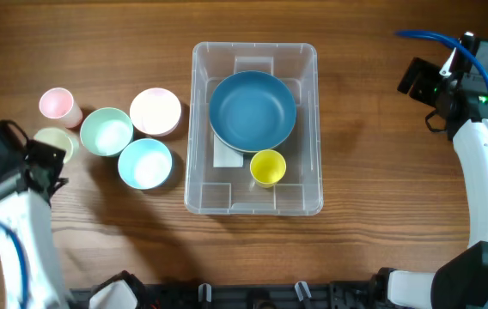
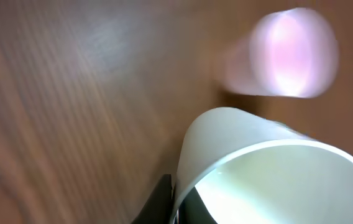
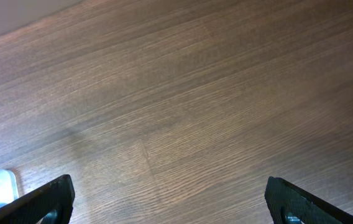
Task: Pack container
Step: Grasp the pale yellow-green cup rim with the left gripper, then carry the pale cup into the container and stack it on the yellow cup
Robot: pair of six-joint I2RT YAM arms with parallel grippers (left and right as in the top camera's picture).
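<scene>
Container sits mid-table w/ blue bowl + yellow cup inside. Your left claw is at the pale cup on the left, clamped on its rim. Right claw is spread wide, empty. Pink cup is just beside, so a sloppy lift prob tips it.

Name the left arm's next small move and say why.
Probably carry the pale cup toward the container with the left gripper: the cup fills the wrist view with its rim between the fingers, it is outside the container, and the right gripper is far off.
</scene>
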